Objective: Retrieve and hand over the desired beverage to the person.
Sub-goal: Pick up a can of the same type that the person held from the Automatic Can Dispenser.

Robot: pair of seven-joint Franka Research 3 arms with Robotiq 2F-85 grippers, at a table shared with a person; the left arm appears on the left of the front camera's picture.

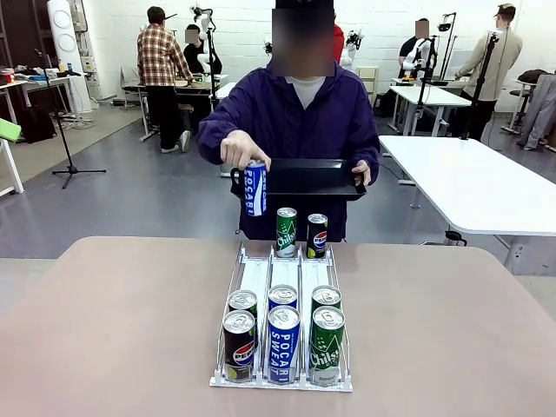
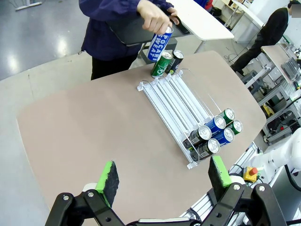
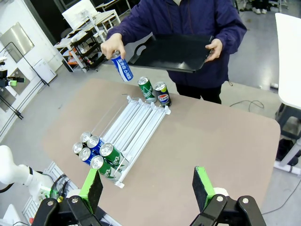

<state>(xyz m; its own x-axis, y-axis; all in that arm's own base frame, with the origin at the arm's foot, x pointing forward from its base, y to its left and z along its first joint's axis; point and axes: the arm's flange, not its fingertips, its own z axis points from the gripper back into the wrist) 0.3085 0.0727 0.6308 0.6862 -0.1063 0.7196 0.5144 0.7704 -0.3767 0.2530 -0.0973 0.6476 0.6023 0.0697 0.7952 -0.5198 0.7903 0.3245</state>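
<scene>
Blue can in the person's hand near the rack: hold left gripper and right gripper, both spread wide and empty, back until asked for 1 drink.

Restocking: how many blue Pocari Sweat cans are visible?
3: one blue can in the person's hand; a front blue can and a second blue can behind it in the white wire rack's middle lane.

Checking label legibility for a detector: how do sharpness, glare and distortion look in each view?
Front view: even light, front-row cans sharp, labels readable. Left wrist view: wide-angle lens bows the table edge; glare patch on the floor. Right wrist view: same bowing; white side table nearly washed out.
</scene>
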